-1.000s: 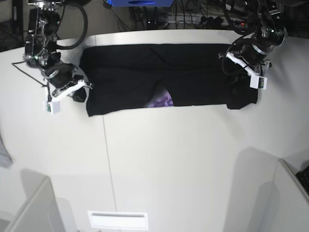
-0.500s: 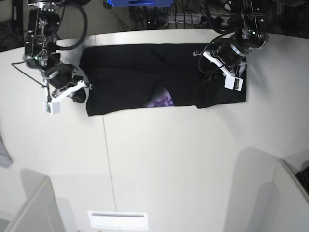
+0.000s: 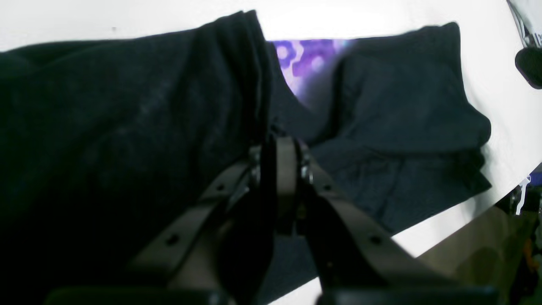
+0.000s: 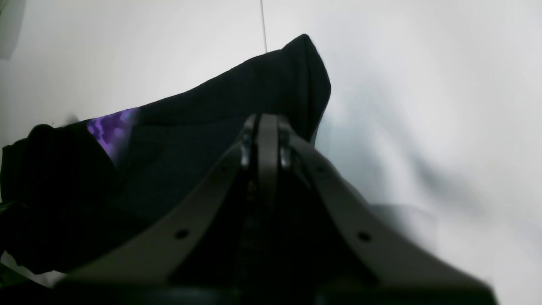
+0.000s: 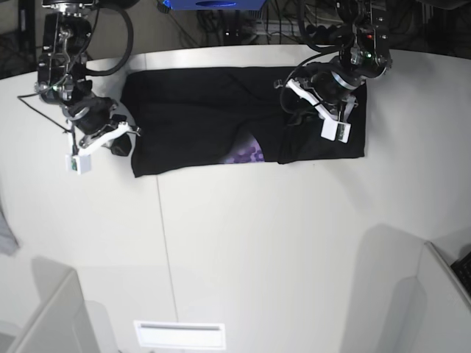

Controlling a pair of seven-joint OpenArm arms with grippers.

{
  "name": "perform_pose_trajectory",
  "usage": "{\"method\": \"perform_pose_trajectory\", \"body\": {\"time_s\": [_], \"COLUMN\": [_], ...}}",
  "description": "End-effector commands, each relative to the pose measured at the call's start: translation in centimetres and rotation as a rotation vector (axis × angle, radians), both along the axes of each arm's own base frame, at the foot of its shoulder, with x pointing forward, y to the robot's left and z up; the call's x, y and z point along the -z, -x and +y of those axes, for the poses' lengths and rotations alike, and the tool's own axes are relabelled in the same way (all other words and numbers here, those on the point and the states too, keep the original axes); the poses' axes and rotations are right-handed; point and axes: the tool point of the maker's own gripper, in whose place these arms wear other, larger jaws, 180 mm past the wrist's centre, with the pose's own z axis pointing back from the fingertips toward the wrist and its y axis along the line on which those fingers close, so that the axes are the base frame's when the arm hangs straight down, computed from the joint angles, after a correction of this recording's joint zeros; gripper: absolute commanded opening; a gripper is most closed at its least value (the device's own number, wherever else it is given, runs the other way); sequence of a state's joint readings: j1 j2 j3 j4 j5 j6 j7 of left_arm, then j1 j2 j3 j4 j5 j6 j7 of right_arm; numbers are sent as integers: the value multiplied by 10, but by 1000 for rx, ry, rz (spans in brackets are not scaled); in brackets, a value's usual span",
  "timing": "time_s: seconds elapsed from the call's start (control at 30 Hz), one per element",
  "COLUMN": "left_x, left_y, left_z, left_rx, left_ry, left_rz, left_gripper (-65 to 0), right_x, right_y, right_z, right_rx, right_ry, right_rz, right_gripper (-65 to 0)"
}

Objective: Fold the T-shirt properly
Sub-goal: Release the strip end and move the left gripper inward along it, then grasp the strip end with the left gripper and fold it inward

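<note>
Right now the T-shirt (image 5: 221, 118) lies along the far edge of the surface (image 5: 257, 243). The left end effector (image 5: 309, 110) is clenched on a fold lifted over the middle; the right end effector (image 5: 121, 140) hovers, shut and empty, near the other end. Risk: the bunched layer could slip free or drop crooked. Dark cloth hides the exact grip depth.

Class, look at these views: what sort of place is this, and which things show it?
Probably a robotics lab: a white table with two robot arms working a black T-shirt, and tangled cables with equipment behind it.
</note>
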State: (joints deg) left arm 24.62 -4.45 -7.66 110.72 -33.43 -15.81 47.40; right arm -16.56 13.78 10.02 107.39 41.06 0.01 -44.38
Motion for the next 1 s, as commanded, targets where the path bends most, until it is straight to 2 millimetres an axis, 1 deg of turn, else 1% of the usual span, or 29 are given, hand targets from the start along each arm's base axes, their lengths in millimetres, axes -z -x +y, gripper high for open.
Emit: {"method": "perform_pose_trajectory", "body": {"time_s": [0.0,0.67,0.7,0.77,0.87,0.9,0.97], "left_x": [-10,-8,-8,-8,-8,-9,-9], "left_y": [-5,-4,-4,-4,-4,-4,-4], "left_z": [-2,-1,-1,-2,-2,-3,-4], "left_rx": [0,5,5,5,5,4,4], "left_ry": [19,15,15,18,21,24,27], "left_rz": [-36,-28,-28,-28,-28,-30,-31], "left_gripper": [-650,-650,-632,-482,-285,-225,-143], "right_x": [-10,-11,-11,-11,-11,-11,-11], "right_y": [-7,-8,-8,-7,-7,-7,-7], "right_z": [-3,-3,-3,-2,-2,-2,-2], "right_rx": [-1,-1,-1,-3,-3,-4,-4], "right_ry": [5,5,5,4,4,4,4], "right_rz": [-44,-45,-45,-45,-45,-44,-44], "right_gripper": [-650,-650,-650,-650,-650,-650,-650]}}
